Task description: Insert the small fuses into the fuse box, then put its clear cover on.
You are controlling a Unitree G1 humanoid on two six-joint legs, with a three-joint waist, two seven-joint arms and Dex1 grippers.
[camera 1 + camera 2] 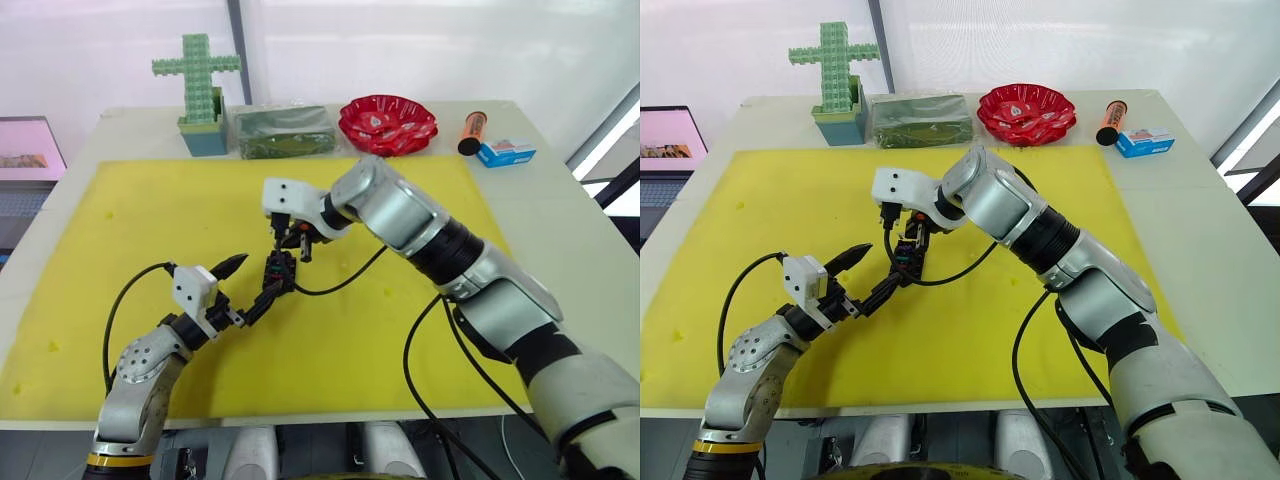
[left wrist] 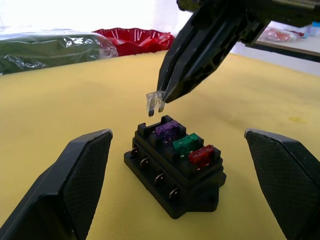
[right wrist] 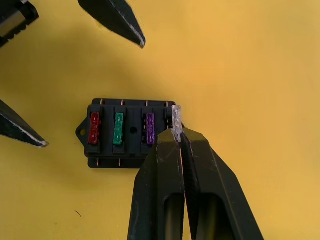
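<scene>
Right gripper (image 3: 178,136) clamped on pale grey fuse (image 3: 176,118), held just above the empty end slot of fuse box (image 2: 172,170) on yellow mat (image 1: 150,220). Left gripper (image 2: 177,185) spread wide, flanking the box. Purple (image 3: 149,128), green (image 3: 118,128), red (image 3: 94,127) fuses seated. No legible writing.

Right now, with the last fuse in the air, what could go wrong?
1. The right hand pinches the pale fuse only by its edge above the fuse box; it could tilt and miss the empty slot.
2. The open left hand flanks the box without touching it, so pressing might shift it on the yellow mat.
</scene>
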